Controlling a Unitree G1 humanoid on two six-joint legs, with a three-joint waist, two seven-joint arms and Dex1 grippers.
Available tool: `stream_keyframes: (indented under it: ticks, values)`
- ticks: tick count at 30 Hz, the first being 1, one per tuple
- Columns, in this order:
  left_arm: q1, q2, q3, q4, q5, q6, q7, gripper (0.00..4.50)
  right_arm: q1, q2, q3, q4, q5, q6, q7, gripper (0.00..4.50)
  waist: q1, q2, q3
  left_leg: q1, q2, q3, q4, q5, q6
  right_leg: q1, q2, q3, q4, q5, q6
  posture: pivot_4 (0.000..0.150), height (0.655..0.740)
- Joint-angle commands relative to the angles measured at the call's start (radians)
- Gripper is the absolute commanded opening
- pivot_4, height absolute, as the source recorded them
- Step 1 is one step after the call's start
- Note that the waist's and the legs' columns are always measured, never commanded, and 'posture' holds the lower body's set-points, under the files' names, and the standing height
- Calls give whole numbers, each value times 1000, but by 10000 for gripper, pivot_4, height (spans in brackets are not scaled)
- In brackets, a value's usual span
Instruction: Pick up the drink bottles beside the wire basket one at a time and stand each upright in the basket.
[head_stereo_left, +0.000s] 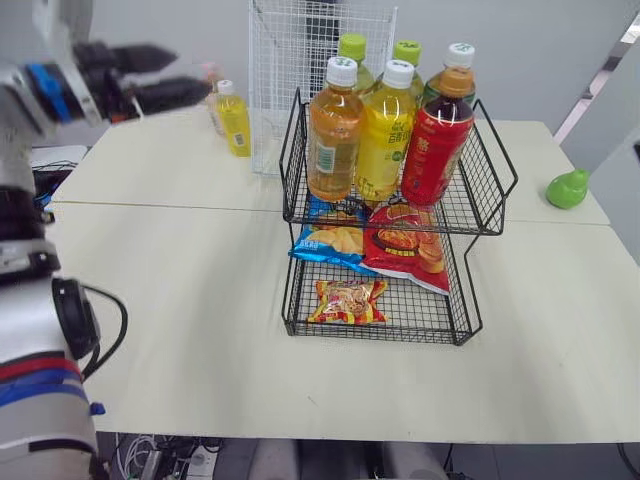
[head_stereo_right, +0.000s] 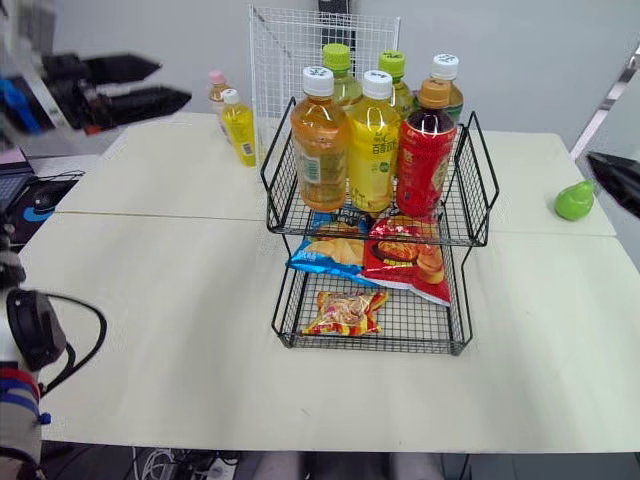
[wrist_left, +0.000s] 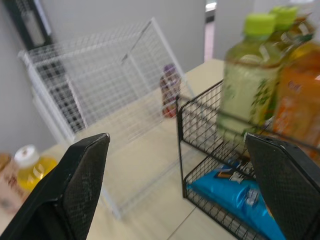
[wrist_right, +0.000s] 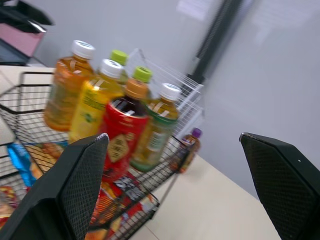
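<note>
The black two-tier wire basket (head_stereo_left: 487, 190) stands mid-table. Its top tier holds several upright bottles, among them an orange one (head_stereo_left: 334, 135), a yellow one (head_stereo_left: 386, 135) and a red one (head_stereo_left: 435, 145). To its left, beside the white grid, stand a small yellow bottle (head_stereo_left: 234, 118) and a pink-capped bottle (head_stereo_right: 216, 90) behind it. A purple-capped bottle (wrist_right: 189, 145) stands behind the basket. My left gripper (head_stereo_left: 190, 75) hangs open and empty, raised left of the small yellow bottle. My right gripper (wrist_right: 173, 137) is open and empty, off to the basket's right.
A white wire grid panel (head_stereo_left: 290, 60) stands upright behind the basket's left side. Snack bags (head_stereo_left: 400, 245) lie in the lower tiers. A green pear-shaped object (head_stereo_left: 567, 188) sits at the table's right. Bare tabletop (head_stereo_left: 180, 290) lies in front and to the left.
</note>
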Motion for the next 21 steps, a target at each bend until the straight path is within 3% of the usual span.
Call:
stream_keyframes:
  ticks: [1,5,9,14,21]
  values:
    - [166,-18,71,-90,14,-110,128,44881,14,77,130,66,-196,-193,-11,45000,-2,1,-2,0,0,0,0,0,0,0,0,0,0,0,0,1500,7360]
    - [429,-146,129,-149,81,-305,394,44881,13,247,320,202,-417,-414,-91,45000,0,1,-5,2,-1,1,0,0,0,1,-1,2,1,0,0,1500,7360]
    - [596,-257,128,-151,162,-480,607,44881,-11,400,421,374,-577,-601,-207,45000,3,1,-5,1,-1,2,0,0,0,0,-2,2,0,1,0,1500,7360]
    - [655,-316,137,-123,157,-561,705,44881,-28,530,504,573,-717,-789,-330,45000,9,1,-5,1,-1,2,-1,0,0,0,-1,2,0,1,0,1500,7360]
    - [691,-326,142,-155,98,-551,691,44881,-47,574,554,651,-735,-854,-368,45000,4,4,-6,3,-1,4,-2,0,0,1,-1,3,0,1,0,1500,7360]
